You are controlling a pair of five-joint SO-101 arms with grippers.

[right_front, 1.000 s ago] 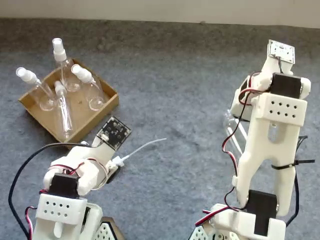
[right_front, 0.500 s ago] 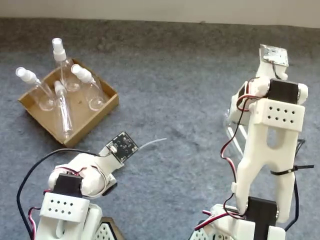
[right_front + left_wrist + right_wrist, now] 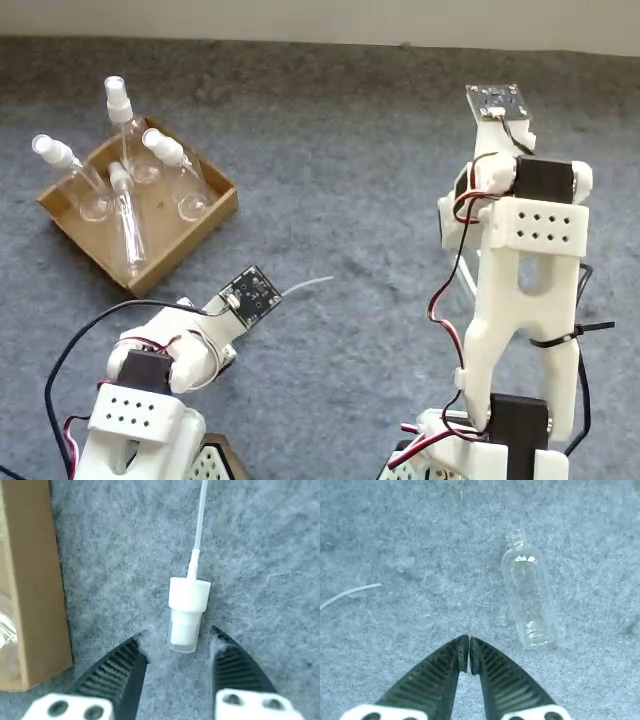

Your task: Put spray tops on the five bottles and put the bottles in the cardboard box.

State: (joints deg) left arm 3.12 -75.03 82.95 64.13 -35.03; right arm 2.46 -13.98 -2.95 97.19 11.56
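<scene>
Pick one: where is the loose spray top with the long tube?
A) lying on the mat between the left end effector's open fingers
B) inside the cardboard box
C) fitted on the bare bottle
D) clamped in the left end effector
A: the left wrist view shows the spray top lying flat on the mat, between the spread fingers of the left end effector, which do not touch it.

No readable text, label or number appears anywhere.

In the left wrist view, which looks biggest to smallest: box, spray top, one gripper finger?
1. cardboard box, partly cut off.
2. spray top and a finger of the left gripper: alike; the finger is nearer.
</scene>
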